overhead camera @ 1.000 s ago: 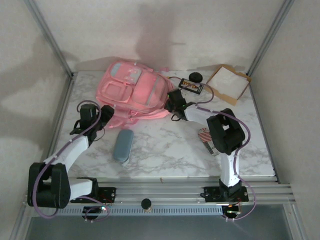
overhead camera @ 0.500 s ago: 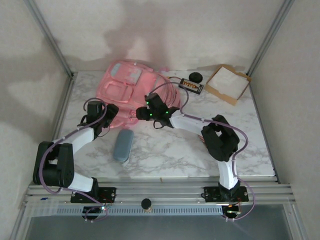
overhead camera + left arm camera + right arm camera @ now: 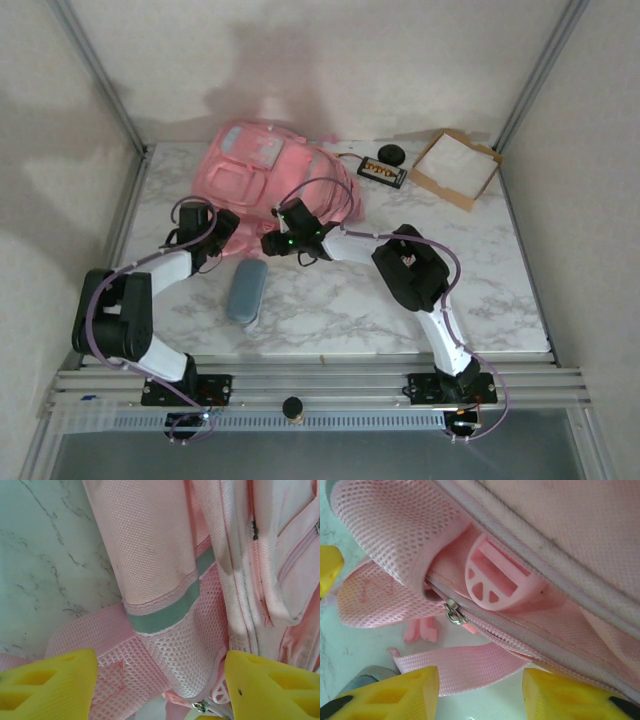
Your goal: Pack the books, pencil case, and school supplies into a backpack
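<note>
Backpack (image 3: 270, 175) trouble comes first, since it is the biggest thing here. It lies flat at the far left of the marble table (image 3: 330, 310), front pockets up, its main zip closed as far as I can tell. It is soft and unanchored, so a tug on the zip by one arm could drag the whole bag across the table rather than open it, unless the other arm pins it. The left gripper (image 3: 160, 655) is spread wide over the bag's mesh side pocket (image 3: 185, 650), holding nothing. If it closes there it may catch only loose mesh, which would stretch and give no real hold. The right gripper (image 3: 480, 675) is moderately parted at the bag's near edge, gripping nothing. A loose pink strap (image 3: 465, 667) lies just beneath its fingers, and the metal zipper pull (image 3: 454, 614) sits a little beyond (a small, floppy target). Closing now would likely pinch the strap instead of the pull, or the fingers could snag on the pink plastic buckle (image 3: 495, 580). Counted, large to small: one backpack, two arms, one cardboard tray (image 3: 455, 168) at the far right, one grey-blue pencil case (image 3: 246, 290) just near of the bag on the left, one black rectangular item with orange marks (image 3: 383, 172), and one black round object (image 3: 390, 153).
</note>
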